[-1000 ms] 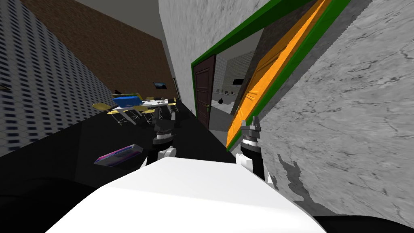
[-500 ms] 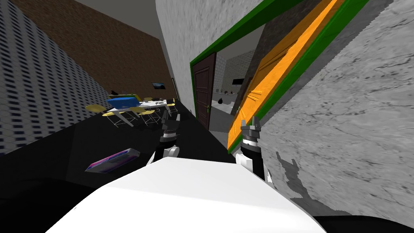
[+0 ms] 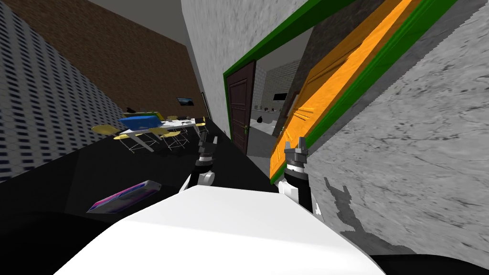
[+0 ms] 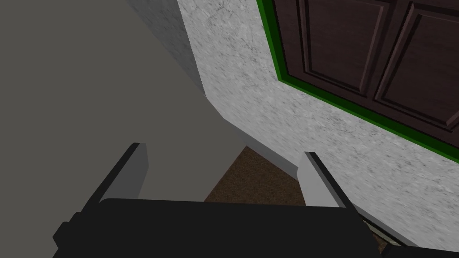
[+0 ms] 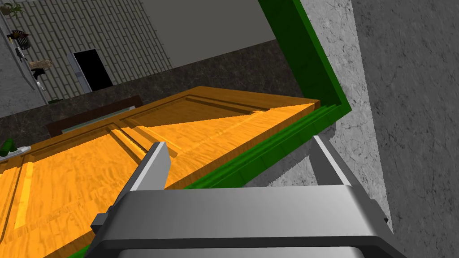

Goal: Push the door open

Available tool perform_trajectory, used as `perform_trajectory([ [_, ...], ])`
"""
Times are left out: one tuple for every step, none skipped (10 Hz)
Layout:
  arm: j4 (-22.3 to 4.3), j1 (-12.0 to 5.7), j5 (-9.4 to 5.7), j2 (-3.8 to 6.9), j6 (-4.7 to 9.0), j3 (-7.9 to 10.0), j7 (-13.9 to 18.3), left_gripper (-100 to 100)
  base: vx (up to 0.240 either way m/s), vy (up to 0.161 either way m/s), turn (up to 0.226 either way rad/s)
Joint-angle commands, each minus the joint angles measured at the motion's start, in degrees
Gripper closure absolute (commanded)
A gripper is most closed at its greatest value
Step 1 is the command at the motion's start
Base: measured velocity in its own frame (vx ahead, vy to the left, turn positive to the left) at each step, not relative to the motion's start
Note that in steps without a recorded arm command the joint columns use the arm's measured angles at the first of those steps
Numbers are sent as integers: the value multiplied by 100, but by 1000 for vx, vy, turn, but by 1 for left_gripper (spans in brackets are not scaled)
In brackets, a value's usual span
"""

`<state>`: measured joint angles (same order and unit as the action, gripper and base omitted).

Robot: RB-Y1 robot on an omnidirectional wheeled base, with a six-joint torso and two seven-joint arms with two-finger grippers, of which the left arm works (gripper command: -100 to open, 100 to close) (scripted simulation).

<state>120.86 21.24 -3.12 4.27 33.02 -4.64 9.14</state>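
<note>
Orange wood-grain panelled door [image 3: 329, 90] stands part-open in its green frame [image 5: 305, 58], ahead on my right, swung into the far room. Right gripper [image 5: 237, 142] jaws spread, straddling the line where door meets frame. Left gripper [image 4: 223, 150] also spread, idle further left.

Risk: pushing straight on, the outer blade likely snags the frame or grey marbled wall [image 5: 403, 89]. Contact this close to the apparent hinge side gives poor leverage, so it may skid.

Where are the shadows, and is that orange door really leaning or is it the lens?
Head view: the right arm casts a jagged shadow on the grey marbled wall; orange door and near green frame post slant while the brown door stands nearly upright: wide-angle lens. Right wrist view: saw-edged shadow beside the frame.
</note>
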Motion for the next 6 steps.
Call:
perform_trajectory([
  [-258, -194, 44, 28, -76, -74, 38, -100, 154, 74, -37],
  [-363, -258, 60, 39, -85, -102, 52, -100, 142, 77, -30],
  [-468, -321, 76, 51, -95, -131, 66, -100, 118, 49, -28],
  [-573, -385, 93, 63, -104, -160, 80, -100, 98, 40, -21],
  [-683, -452, 110, 73, -114, -190, 94, -100, 95, 57, -21],
  [-799, -523, 127, 81, -125, -222, 110, -100, 85, 47, -33],
])
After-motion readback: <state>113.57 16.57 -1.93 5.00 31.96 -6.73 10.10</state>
